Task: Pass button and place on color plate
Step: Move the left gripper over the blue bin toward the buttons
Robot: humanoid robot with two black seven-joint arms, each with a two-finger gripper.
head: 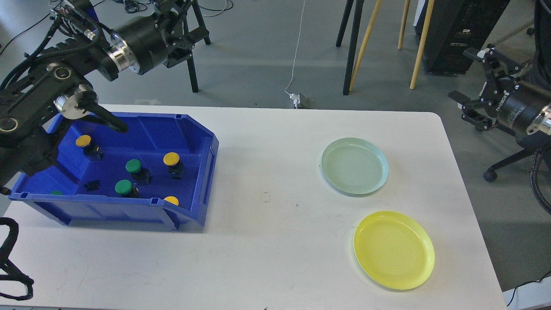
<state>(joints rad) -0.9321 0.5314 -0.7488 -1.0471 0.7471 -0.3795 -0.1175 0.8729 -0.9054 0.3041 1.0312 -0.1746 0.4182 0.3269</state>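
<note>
A blue bin (209,172) on the table's left holds several buttons with black bases. Yellow-capped ones (83,141) (171,159) (171,200) and green-capped ones (133,165) (123,186) lie among them. A pale green plate (354,166) and a yellow plate (394,249) lie on the right side, both bare. My left gripper (177,29) is raised beyond the table's far edge, above and behind the bin, and looks dark against a stand. My right gripper (471,84) hangs off the table's right edge, fingers apart and holding nothing.
The white table (267,241) has a rounded far right corner. A thick link of my left arm (38,116) overhangs the bin's left end. Stand legs (357,47), a cable with a plug (297,100) and a chair base (499,168) stand on the floor.
</note>
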